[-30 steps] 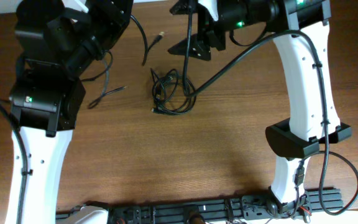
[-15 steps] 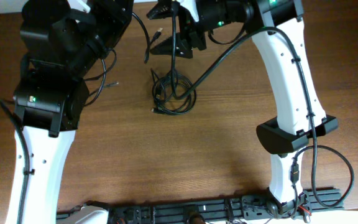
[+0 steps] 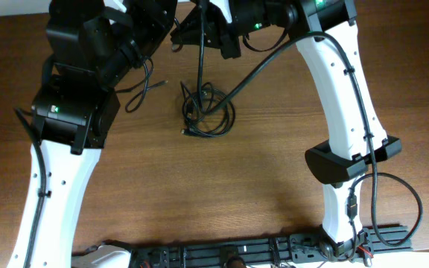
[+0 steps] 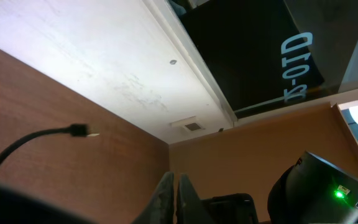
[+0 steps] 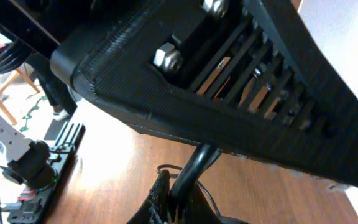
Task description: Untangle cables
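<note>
The cables form a tangle of thin black loops [image 3: 208,117] on the brown table, centre back. My right arm's own cable rises straight over it to the top edge. In the right wrist view my right gripper [image 5: 180,190] is shut on a black cable [image 5: 194,167]. A second loose cable [image 3: 144,91] lies left of the tangle, and its plug end [image 4: 78,130] shows in the left wrist view. My left gripper [image 4: 174,182] is shut with nothing visible between its tips. It points toward the back wall.
The left arm's black housing [image 3: 73,112] hangs over the table's left side. The right arm's white link [image 3: 345,97] crosses the right side, with its own thick cable [image 3: 274,63] looping toward the tangle. A black rail [image 3: 274,249] runs along the front edge.
The left arm moved right, the right arm moved left, and the loose cable shifted right and back.
</note>
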Controlling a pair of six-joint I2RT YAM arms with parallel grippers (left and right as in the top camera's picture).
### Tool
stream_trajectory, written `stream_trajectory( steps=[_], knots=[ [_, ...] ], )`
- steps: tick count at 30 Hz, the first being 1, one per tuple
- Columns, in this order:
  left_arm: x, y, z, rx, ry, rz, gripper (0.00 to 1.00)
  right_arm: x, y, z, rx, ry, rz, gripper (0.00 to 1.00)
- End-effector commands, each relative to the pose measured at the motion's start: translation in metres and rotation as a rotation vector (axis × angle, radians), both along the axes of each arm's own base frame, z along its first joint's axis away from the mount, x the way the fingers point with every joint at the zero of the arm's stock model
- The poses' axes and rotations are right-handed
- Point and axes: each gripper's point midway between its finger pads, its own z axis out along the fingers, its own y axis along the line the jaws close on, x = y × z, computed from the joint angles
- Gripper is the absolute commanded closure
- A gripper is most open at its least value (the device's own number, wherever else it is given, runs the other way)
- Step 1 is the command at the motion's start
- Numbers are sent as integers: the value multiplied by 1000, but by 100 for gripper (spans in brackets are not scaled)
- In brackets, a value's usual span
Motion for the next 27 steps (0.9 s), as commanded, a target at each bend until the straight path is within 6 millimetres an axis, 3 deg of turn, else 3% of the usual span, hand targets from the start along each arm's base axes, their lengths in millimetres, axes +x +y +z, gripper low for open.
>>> stream_trajectory(
  steps=[1, 3, 11, 15, 22, 27],
  knots=[
    [6, 6, 9, -8, -25, 32, 83, -2, -4, 3, 23, 36, 12, 96],
    [6, 6, 9, -7, -26, 32, 71, 2, -9, 3, 24, 38, -2, 96],
    [10, 15, 10, 42, -62, 32, 67, 16, -26, 2, 23, 44, -49, 96],
    [8, 22, 12, 30, -65, -5, 67, 33, -49, 0, 15, 75, -127, 96],
    [-4, 16, 14, 91, -130, -166, 67, 93, -122, -26, -103, 274, -554, 96],
    [-19, 3, 3, 159, -152, -294, 66, 129, -204, -40, -138, 393, -908, 96]
  ],
)
